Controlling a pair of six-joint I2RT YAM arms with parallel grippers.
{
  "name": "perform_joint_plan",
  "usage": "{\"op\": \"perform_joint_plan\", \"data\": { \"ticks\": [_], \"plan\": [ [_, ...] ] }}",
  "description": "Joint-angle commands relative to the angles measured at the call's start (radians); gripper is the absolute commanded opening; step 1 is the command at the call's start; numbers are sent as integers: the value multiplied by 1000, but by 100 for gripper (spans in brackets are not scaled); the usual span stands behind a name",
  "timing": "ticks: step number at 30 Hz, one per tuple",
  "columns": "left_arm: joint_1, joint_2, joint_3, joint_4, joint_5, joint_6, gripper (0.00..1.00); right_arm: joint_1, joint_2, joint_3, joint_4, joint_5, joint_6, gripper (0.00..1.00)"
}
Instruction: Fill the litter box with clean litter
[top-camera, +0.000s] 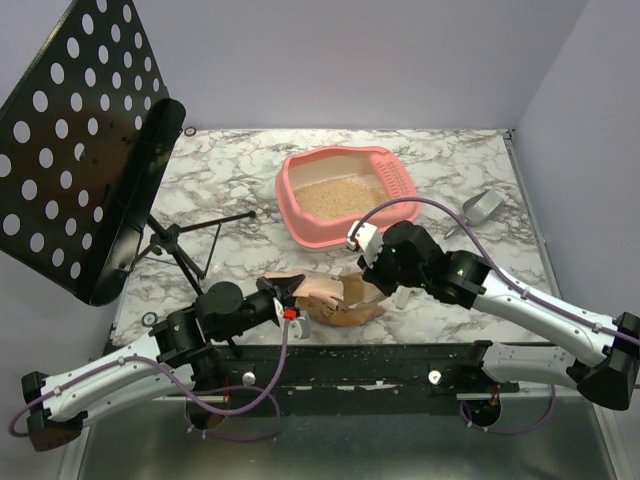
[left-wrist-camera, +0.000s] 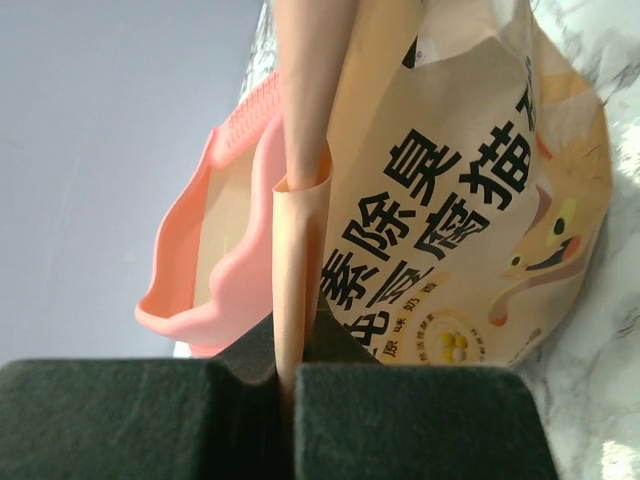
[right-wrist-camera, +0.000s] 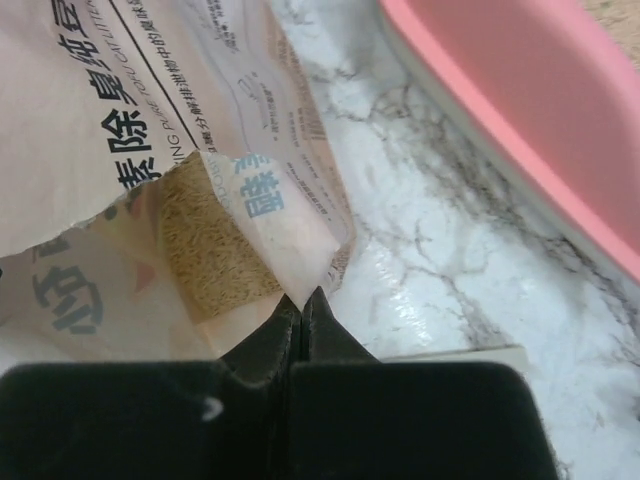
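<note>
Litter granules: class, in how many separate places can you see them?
2. Some litter lies in the pink litter box; more of it shows inside the torn paper bag, seen from the right wrist. The bag may hide more.

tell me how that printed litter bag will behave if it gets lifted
Probably floppy: the litter bag is creased thin paper, folding where the left gripper pinches it. Likely bottom-heavy, with litter granules visible inside. Its open mouth may spill if tipped.
</note>
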Motion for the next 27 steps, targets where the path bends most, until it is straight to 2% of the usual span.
{"op": "perform_joint_plan", "data": {
  "ticks": [1,6,9,12,18,27],
  "plan": [
    [-4,70,89,-6,-127,93,0,5,-60,-82,344,300,-24,1],
    [18,122,121,52,-219,260,0,6,-49,-208,661,536,42,1],
    [83,148,172,29,-155,279,0,6,-26,-267,865,637,53,1],
    [141,166,205,-38,-122,296,0,5,-3,-273,970,681,59,1],
    [150,140,190,-106,-99,204,0,5,49,-207,845,667,128,1],
    [150,139,91,-57,28,115,0,2,77,-156,720,642,119,1]
  ]
}}
